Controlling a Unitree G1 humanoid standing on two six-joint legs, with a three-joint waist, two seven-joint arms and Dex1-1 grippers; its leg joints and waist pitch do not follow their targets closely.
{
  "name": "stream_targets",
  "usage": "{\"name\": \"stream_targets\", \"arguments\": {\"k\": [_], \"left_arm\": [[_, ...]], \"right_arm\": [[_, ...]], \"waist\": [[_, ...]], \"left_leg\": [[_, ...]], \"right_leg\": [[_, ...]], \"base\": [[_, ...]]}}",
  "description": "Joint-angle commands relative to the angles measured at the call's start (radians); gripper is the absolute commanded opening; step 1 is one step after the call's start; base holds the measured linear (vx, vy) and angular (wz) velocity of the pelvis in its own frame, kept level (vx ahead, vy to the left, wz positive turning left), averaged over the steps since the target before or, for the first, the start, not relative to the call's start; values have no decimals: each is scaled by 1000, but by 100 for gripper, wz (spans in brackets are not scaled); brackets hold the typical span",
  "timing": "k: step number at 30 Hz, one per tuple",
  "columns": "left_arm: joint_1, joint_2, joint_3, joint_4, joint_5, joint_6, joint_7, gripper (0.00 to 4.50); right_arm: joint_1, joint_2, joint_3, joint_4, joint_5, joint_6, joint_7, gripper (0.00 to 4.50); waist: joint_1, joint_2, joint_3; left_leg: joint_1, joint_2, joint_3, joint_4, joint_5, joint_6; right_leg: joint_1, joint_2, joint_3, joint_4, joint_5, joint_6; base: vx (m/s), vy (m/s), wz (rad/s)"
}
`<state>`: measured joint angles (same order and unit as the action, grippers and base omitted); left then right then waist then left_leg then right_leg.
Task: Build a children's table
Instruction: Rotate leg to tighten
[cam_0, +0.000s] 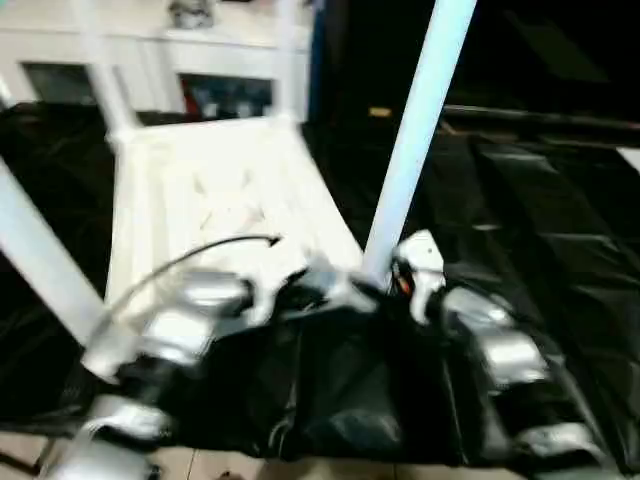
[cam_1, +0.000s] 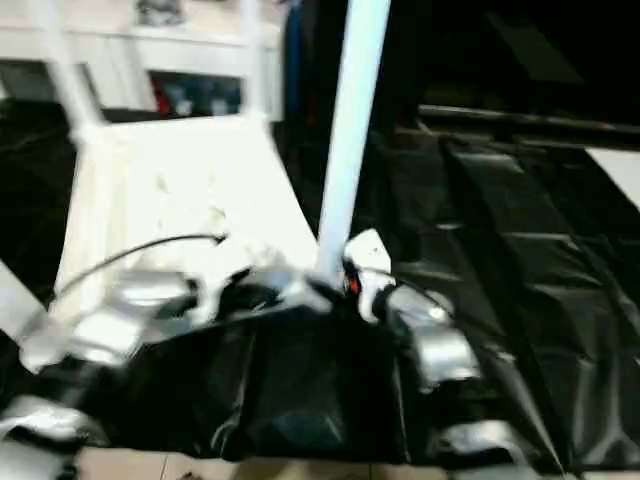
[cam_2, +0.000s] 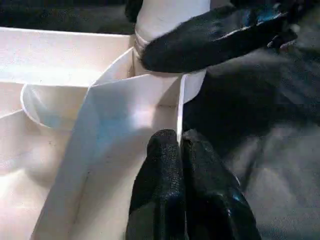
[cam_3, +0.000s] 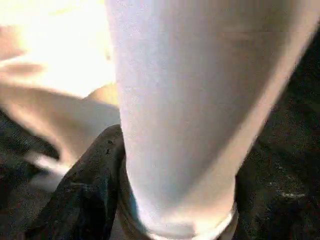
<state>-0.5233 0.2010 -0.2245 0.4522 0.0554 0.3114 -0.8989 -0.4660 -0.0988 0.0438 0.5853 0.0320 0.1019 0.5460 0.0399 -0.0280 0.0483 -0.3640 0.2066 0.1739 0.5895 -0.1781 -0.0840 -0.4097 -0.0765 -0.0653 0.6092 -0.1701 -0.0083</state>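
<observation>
Tabletop (cam_0: 215, 190) under me: white plastic, smooth, slight sheen, thin moulded ribs. Leg (cam_0: 415, 130) I've got: same white plastic, smooth tube, soft gloss. My left fingers (cam_2: 175, 190) look like black rubbery stuff, finely pebbled, matt; same on my right finger (cam_3: 82, 192). Work table cover (cam_0: 545, 230): black plastic sheeting, wrinkled, glossy. My forearms (cam_0: 500, 350): silver metal, shiny.

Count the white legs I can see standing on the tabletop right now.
4: the near right white tubular leg, held at its base by the right tool; the near left leg; the far left leg; the far right leg.
</observation>
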Motion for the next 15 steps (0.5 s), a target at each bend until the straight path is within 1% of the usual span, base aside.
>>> {"name": "stream_targets", "arguments": {"k": [1,2,3,4,5,6,8,10,11,12,13,14,15], "left_arm": [[-54,-91,-29,-24,-28,-6,71,0],[-58,-111,-29,-18,-22,4,96,0],[-61,-117,-29,-16,-20,7,103,0],[-61,-118,-29,-16,-20,7,104,0],[-62,-123,-29,-16,-16,6,109,0],[-61,-122,-30,-17,-16,5,107,0],[-54,-112,-30,-27,-21,-8,83,0],[-47,-95,-28,-38,-26,-19,57,0],[-42,-82,-29,-44,-32,-37,29,0],[-41,-80,-29,-45,-32,-39,26,0],[-37,-61,-30,-47,-37,-52,-4,0],[-28,-31,-32,-57,-50,-62,-60,0],[-25,-21,-31,-61,-57,-61,-81,0]], "right_arm": [[-9,108,116,3,-7,8,30,270],[-21,131,125,17,-22,-1,11,270],[-25,133,137,22,-37,-13,7,270],[-26,133,137,23,-38,-15,6,270],[-31,139,129,33,-32,-20,9,304],[-30,139,123,31,-24,-16,14,324],[-25,130,102,17,9,7,55,343],[-18,103,107,3,9,8,88,347],[-15,83,112,-5,6,4,103,372],[-14,79,113,-6,5,3,107,384],[-10,51,123,-18,4,-3,144,390],[-2,3,137,-39,7,-11,219,390],[1,-13,140,-47,12,-11,249,390]], "waist": [[-2,-1,-54],[-2,2,-55],[-4,3,-55],[-5,2,-56],[-6,5,-57],[-6,5,-56],[-7,7,-58],[-7,6,-58],[-6,6,-58],[-5,7,-58],[-5,6,-59],[-4,8,-60],[-4,7,-60]], "left_leg": [[7,15,-7,-74,-309,0],[7,15,-6,-73,-305,5],[6,15,-7,-74,-304,5],[4,15,-7,-74,-300,8],[5,16,-6,-74,-299,11],[4,16,-6,-74,-298,13],[3,17,-6,-75,-295,18],[3,17,-5,-75,-299,22],[4,17,-5,-75,-300,23],[4,17,-6,-75,-301,24],[2,17,-5,-75,-299,27],[2,18,-5,-75,-288,31],[1,18,-5,-75,-286,35]], "right_leg": [[39,-57,38,-103,-467,-125],[38,-57,39,-103,-461,-123],[39,-56,39,-102,-455,-124],[41,-55,38,-101,-442,-126],[40,-55,39,-100,-420,-132],[40,-54,39,-99,-412,-135],[42,-53,39,-96,-378,-146],[43,-53,39,-95,-369,-153],[43,-54,39,-95,-372,-154],[43,-54,39,-96,-371,-155],[45,-54,40,-95,-364,-155],[46,-54,40,-93,-343,-161],[48,-54,40,-92,-335,-164]], "base": [[0,0,0],[0,0,0],[0,0,0],[0,0,0],[0,0,0],[0,0,0],[0,0,0],[0,0,0],[0,0,0],[0,0,0],[0,0,0],[0,0,0],[0,0,0]]}}
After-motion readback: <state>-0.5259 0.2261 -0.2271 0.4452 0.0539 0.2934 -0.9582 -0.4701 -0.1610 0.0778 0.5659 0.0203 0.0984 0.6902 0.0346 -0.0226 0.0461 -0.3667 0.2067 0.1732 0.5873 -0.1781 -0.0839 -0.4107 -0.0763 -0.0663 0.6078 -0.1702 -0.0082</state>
